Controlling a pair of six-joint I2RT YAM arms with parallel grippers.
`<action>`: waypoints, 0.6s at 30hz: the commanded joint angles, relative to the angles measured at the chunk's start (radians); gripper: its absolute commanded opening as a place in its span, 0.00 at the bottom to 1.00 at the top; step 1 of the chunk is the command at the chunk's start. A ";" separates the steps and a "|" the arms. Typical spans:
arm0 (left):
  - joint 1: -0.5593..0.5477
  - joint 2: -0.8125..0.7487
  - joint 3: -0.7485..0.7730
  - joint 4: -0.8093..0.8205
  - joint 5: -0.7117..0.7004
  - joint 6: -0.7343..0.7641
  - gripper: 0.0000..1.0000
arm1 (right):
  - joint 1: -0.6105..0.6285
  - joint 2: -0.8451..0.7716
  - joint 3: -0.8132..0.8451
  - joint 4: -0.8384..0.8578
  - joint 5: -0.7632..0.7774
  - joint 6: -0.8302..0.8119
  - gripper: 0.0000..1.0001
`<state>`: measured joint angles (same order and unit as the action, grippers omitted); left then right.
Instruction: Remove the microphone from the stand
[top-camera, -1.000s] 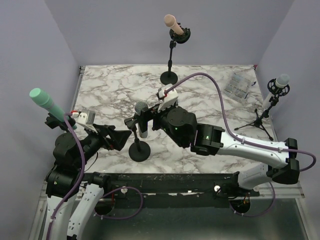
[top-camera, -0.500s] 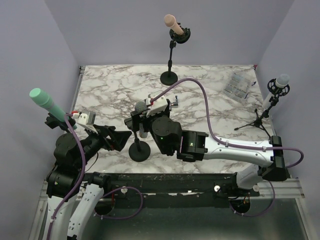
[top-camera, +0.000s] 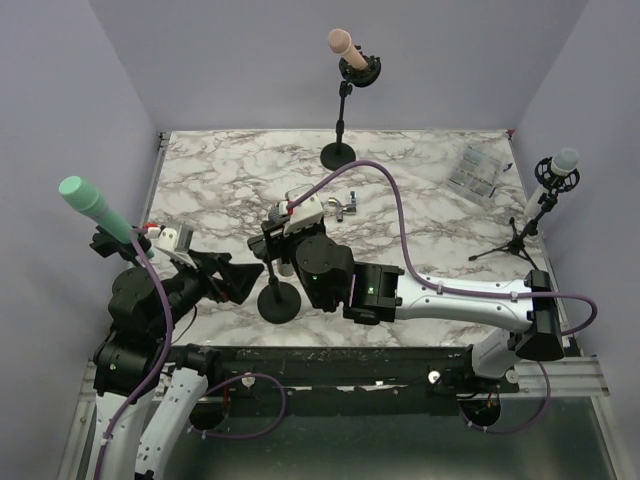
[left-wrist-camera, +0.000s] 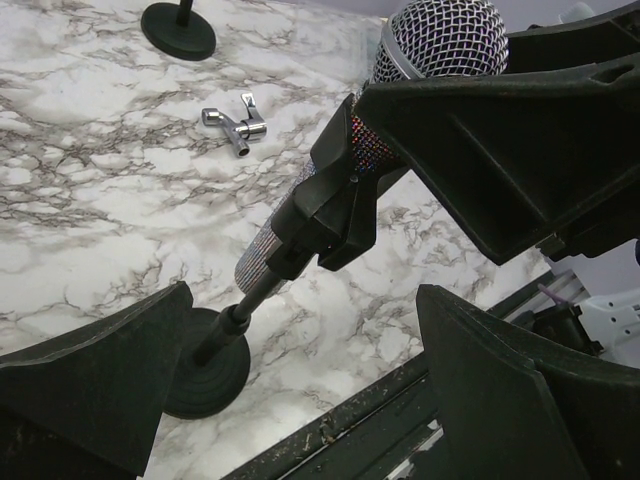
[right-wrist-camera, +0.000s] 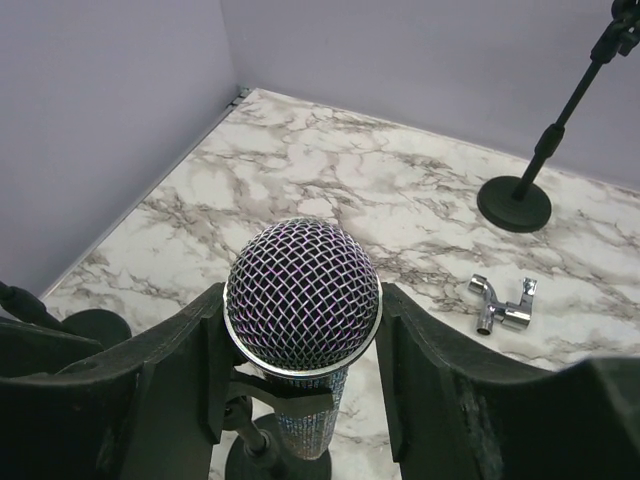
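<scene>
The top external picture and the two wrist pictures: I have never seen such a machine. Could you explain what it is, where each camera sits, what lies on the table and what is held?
These are two robot arms bolted at a marble table's near edge. The top picture looks down from above and behind them; each other picture comes from a camera on one wrist. The right end effector has its fingers on either side of a microphone clipped in a small stand; whether it grips, I cannot tell. The left end effector is open, holds nothing and faces that stand. On the table lie a metal fitting and a clear packet. Elsewhere stand a pink microphone, a green microphone and a white microphone.
</scene>
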<state>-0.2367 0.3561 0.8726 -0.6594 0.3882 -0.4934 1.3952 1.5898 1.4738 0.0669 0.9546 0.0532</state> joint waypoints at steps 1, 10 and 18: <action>0.005 0.004 -0.003 0.033 0.031 0.065 0.99 | 0.007 -0.013 -0.012 0.071 -0.007 -0.026 0.42; 0.004 0.051 -0.038 0.200 0.121 0.248 0.99 | 0.007 -0.041 -0.044 0.091 -0.036 -0.023 0.22; 0.004 0.094 -0.089 0.325 0.229 0.343 0.93 | 0.007 -0.046 -0.053 0.093 -0.037 -0.023 0.20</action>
<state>-0.2367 0.4313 0.7998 -0.4343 0.5278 -0.2352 1.3949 1.5761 1.4364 0.1226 0.9333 0.0322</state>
